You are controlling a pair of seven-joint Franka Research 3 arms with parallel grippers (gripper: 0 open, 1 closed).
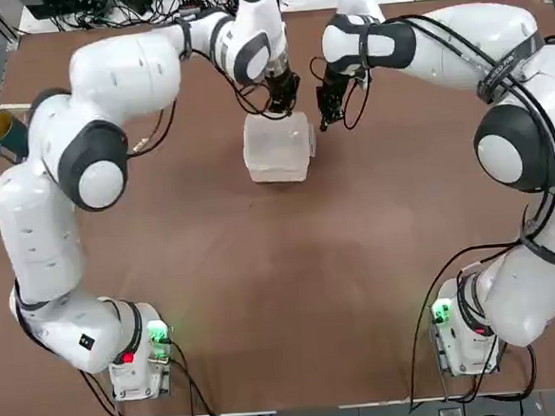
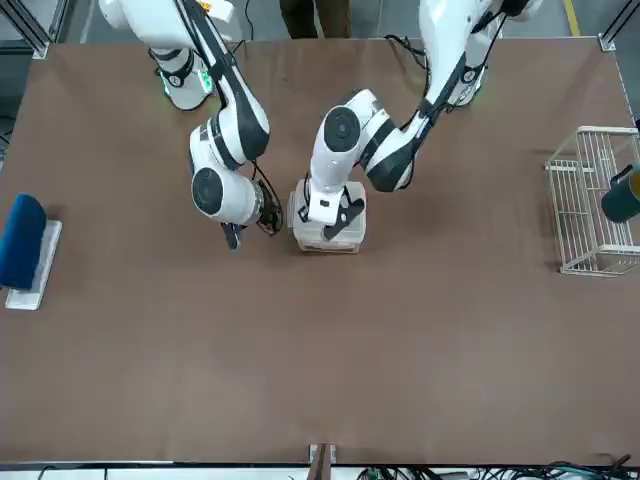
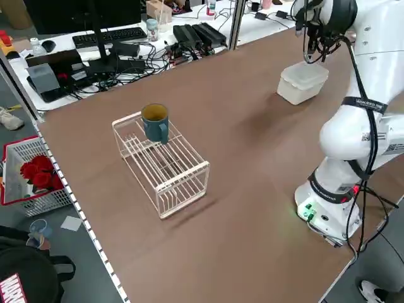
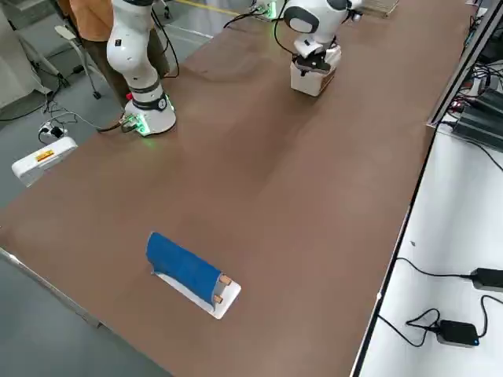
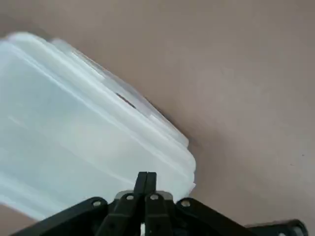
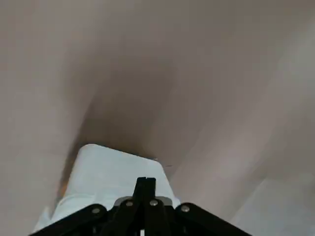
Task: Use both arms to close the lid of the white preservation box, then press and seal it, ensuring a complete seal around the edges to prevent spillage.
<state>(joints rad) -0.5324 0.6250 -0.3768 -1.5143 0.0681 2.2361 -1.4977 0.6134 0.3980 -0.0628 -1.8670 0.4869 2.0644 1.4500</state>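
The white preservation box (image 1: 275, 151) stands at the far middle of the table, with the lid (image 3: 305, 71) lying flat on top of it. My left gripper (image 1: 281, 101) is shut and empty; its fingertips (image 5: 146, 183) point down at the lid by the box's far edge. My right gripper (image 1: 327, 119) is also shut and empty, hanging low just off the box's far right corner and beside it, not over it. In the front view the box (image 2: 327, 228) sits under the left gripper (image 2: 332, 222), with the right gripper (image 2: 232, 238) to its side.
A white wire rack (image 2: 592, 205) with a teal mug (image 2: 622, 195) on it stands at the table's left edge. A blue roll on a white base (image 2: 25, 250) lies at the right edge. Both arms arch over the far half of the table.
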